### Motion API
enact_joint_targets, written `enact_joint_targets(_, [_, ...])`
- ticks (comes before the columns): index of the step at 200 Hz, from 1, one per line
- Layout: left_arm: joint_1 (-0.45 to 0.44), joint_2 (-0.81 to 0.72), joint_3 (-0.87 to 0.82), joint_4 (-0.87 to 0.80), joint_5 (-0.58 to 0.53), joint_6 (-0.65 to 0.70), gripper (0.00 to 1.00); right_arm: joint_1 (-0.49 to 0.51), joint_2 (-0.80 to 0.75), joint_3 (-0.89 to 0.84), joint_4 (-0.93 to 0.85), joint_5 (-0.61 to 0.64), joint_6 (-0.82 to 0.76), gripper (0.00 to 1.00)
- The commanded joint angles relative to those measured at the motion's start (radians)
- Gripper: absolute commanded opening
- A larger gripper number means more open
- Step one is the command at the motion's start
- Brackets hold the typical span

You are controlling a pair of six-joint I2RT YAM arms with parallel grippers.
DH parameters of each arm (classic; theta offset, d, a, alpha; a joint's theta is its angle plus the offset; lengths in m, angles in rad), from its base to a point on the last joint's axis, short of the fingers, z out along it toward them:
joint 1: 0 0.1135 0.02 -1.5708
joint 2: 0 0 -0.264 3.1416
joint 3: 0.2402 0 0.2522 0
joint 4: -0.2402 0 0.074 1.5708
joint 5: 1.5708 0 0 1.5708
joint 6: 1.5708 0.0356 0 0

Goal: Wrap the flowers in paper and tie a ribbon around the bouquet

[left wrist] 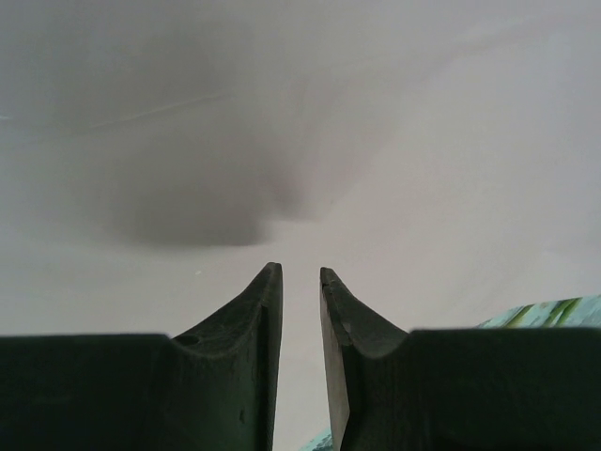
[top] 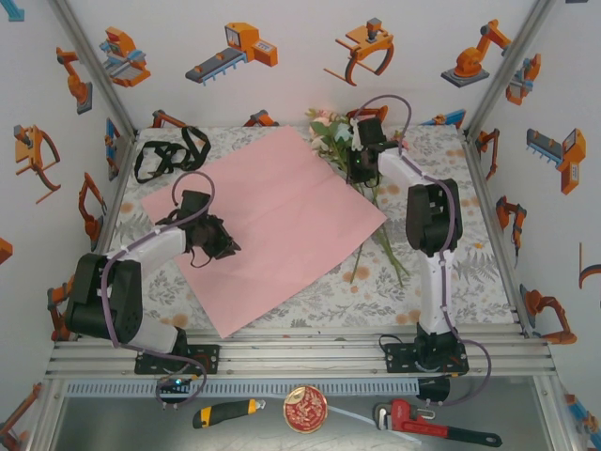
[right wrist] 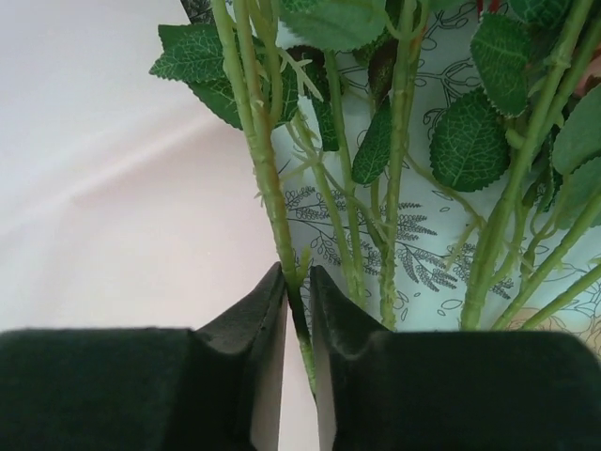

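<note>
R jaws pinch flowers [right wrist: 264, 169]; L ajar?

At 6 o'clock, a ledge [top: 113, 425] holds 1 yellow utility knife [top: 225, 412], 1 round red tin [top: 305, 409] and 1 red pipe wrench [top: 437, 425].

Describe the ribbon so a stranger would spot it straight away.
Start at the big pink paper spread across the table, then look to the table's far-left corner. Just beyond the paper's edge there lies the ribbon, a narrow black strip tangled in loose loops. It is dark against the pale floral cloth, unlike the green-stemmed flowers on the far right.
</note>
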Motion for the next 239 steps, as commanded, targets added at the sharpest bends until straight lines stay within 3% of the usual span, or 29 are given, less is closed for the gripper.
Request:
enact_joint_targets(1, [-0.007,-0.009,-0.022,0.019,0.024,-0.017,0.26,-0.003,-0.015,0.041,-0.014,0.034,-0.049,0.08])
enact_joint_targets(44, [-0.058,0.011,-0.026,0.064,0.047,-0.087,0.24,-0.003,-0.089,0.076,-0.06,0.126,-0.205,0.01])
enact_joint_targets(79, [-0.114,0.037,-0.028,0.098,-0.002,-0.151,0.22,-0.003,-0.162,0.107,-0.096,0.189,-0.269,0.0])
enact_joint_targets(105, [-0.148,0.061,-0.021,0.144,0.0,-0.215,0.21,-0.004,-0.203,0.183,-0.169,0.169,-0.146,0.0])
enact_joint_targets(169, [-0.296,0.193,0.067,0.247,-0.001,-0.332,0.21,0.009,-0.24,0.279,-0.251,0.024,0.364,0.0])
enact_joint_targets(216, [-0.347,0.308,0.192,0.283,0.02,-0.346,0.21,0.085,-0.235,0.258,-0.207,0.008,0.429,0.0])
enact_joint_targets(239, [-0.368,0.279,0.237,0.276,-0.017,-0.323,0.22,0.124,-0.222,0.268,-0.197,0.017,0.435,0.0])
